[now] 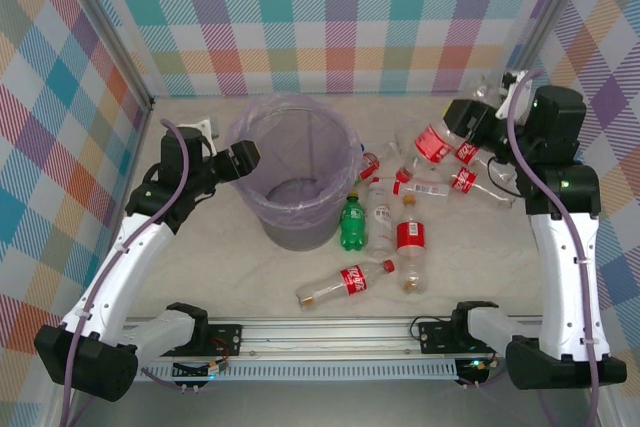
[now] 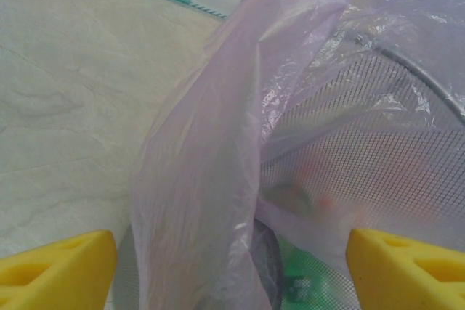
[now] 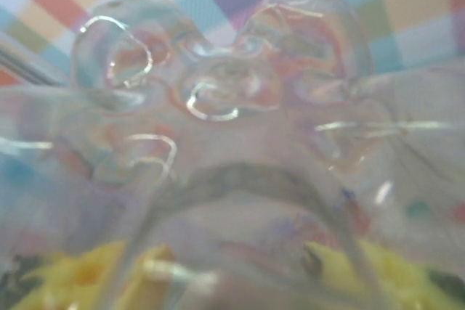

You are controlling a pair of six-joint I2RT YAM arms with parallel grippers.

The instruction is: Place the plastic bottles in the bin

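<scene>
The bin [image 1: 300, 117], a grey mesh bucket lined with a lavender bag, stands mid-table. My left gripper [image 1: 245, 159] is at its left rim, open, with the bag's edge [image 2: 211, 179] between the wide-apart yellow fingertips [image 2: 58, 270]. Several plastic bottles lie right of the bin: a green one [image 1: 352, 224], an upright red-labelled one [image 1: 411, 237] and one lying near the front [image 1: 345, 282]. My right gripper [image 1: 465, 127] is at the back right, shut on a clear bottle [image 3: 232, 107] whose lobed base faces the camera. Its yellow fingers [image 3: 341, 270] show through the plastic.
More red-labelled bottles [image 1: 462, 180] lie in a cluster between the bin and my right arm. Checked walls close in the table at the back and both sides. A metal rail [image 1: 330, 332] runs along the front edge. The green bottle [image 2: 305, 277] shows through the bin's mesh.
</scene>
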